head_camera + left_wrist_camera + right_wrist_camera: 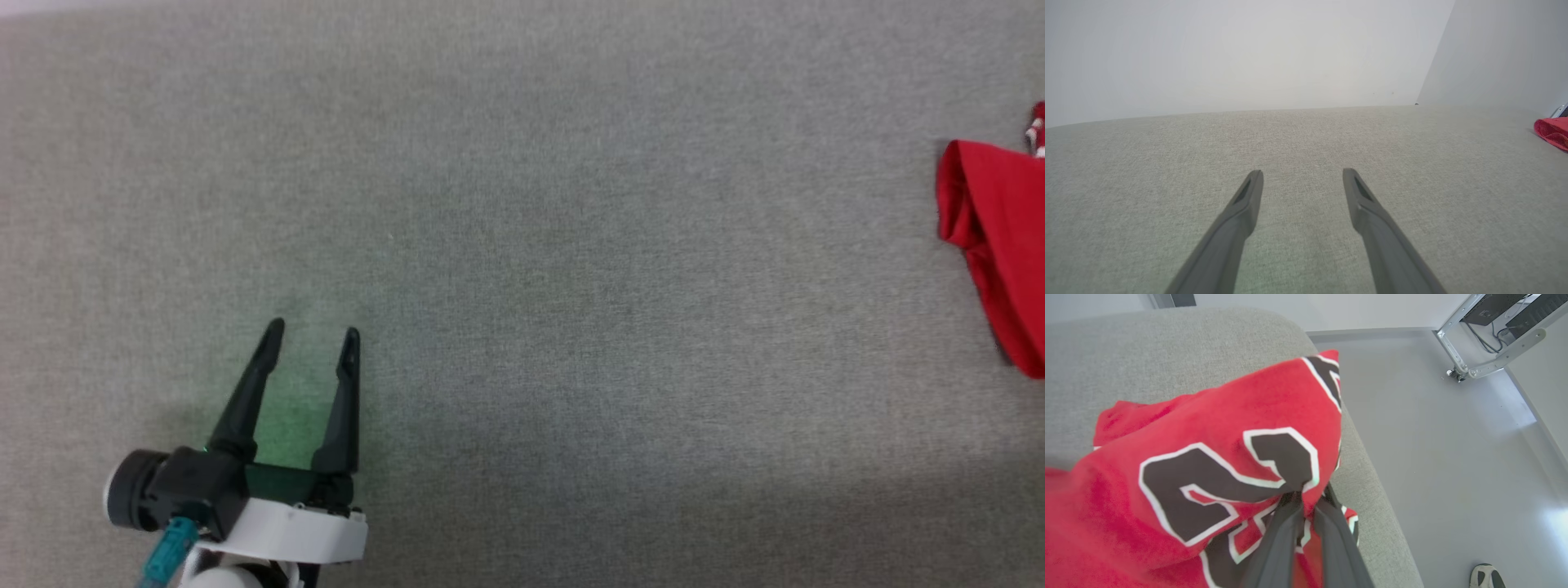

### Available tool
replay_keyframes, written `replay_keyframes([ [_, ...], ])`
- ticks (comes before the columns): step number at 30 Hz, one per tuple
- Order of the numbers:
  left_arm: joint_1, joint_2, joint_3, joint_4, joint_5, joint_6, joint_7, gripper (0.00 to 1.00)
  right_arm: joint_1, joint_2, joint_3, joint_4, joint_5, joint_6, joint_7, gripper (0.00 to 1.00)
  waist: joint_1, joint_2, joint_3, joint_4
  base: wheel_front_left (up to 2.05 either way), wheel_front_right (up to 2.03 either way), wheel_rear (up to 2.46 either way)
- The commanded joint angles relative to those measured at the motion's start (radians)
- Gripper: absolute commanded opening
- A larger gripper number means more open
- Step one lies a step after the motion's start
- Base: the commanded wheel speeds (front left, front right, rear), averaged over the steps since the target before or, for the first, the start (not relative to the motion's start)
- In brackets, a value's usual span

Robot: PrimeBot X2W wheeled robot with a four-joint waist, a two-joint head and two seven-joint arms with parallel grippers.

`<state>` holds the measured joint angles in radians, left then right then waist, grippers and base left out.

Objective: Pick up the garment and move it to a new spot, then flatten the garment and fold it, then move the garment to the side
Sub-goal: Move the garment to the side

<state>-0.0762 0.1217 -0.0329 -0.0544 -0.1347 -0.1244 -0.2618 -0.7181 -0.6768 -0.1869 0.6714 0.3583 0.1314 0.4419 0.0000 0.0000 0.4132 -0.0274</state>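
In the head view, the left gripper sits at the lower left above the grey woven-fabric table, its two long dark fingers spread wide with nothing between them and a faint green glow on the cloth beneath. The garment, a bunched red jersey-style shirt, lies far off at the right edge, cut by the frame, with a scrap of red-and-white trim just above it. In the left wrist view, the left gripper is released, fingers well apart over bare table, with a plain pale wall behind; a small red part of the garment rests on the table at the far right. In the right wrist view, the right gripper is clenched on a fold of the garment, the fingers nearly together and red cloth gathered at their tips (the black, white-outlined number is creased across the fold). The shirt lies heaped by the rounded corner of the table. Beyond the edge are a smooth grey floor, a silver metal frame at the upper right, and the toe of a pale shoe at the bottom.
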Motion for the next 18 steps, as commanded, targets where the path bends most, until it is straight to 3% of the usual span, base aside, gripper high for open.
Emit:
replay_keyframes([
  [1, -0.011, 0.007, 0.005, -0.009, 0.006, -0.004, -0.003, 1.00, -0.026, 0.020, -0.006, 0.030, -0.023, -0.002, -0.017, 0.00, 0.0000, 0.0000, 0.031, 0.006, 0.00, 0.00, 0.00],
  [12, -0.005, 0.017, 0.015, -0.055, 0.023, 0.001, -0.003, 1.00, -0.122, 0.069, -0.035, 0.248, -0.202, -0.002, -0.142, 0.00, 0.0000, 0.0000, 0.046, 0.013, 0.00, 0.00, 0.00],
  [13, -0.004, 0.016, 0.015, -0.057, 0.023, 0.002, -0.003, 1.00, -0.128, 0.073, -0.038, 0.262, -0.213, -0.002, -0.153, 0.28, 0.0000, 0.0000, 0.045, 0.011, 0.00, 0.00, 0.00],
  [14, -0.002, 0.015, 0.015, -0.060, 0.023, 0.003, -0.003, 1.00, -0.137, 0.075, -0.040, 0.272, -0.219, -0.002, -0.162, 0.49, 0.0000, 0.0000, 0.041, 0.009, 0.00, 0.00, 0.00],
  [15, 0.001, 0.014, 0.014, -0.061, 0.023, 0.003, -0.003, 1.00, -0.145, 0.076, -0.043, 0.279, -0.223, -0.002, -0.174, 0.94, 0.0000, 0.0000, 0.037, 0.007, 0.00, 0.00, 0.00],
  [16, 0.004, 0.012, 0.012, -0.061, 0.024, 0.004, -0.003, 1.00, -0.152, 0.077, -0.045, 0.287, -0.227, -0.002, -0.184, 1.00, 0.0000, 0.0000, 0.031, 0.005, 0.00, 0.00, 0.00],
  [18, 0.007, 0.009, 0.009, -0.057, 0.023, 0.004, -0.003, 1.00, -0.158, 0.085, -0.037, 0.298, -0.229, -0.002, -0.206, 1.00, 0.0000, 0.0000, 0.015, 0.000, 0.00, 0.00, 0.00],
])
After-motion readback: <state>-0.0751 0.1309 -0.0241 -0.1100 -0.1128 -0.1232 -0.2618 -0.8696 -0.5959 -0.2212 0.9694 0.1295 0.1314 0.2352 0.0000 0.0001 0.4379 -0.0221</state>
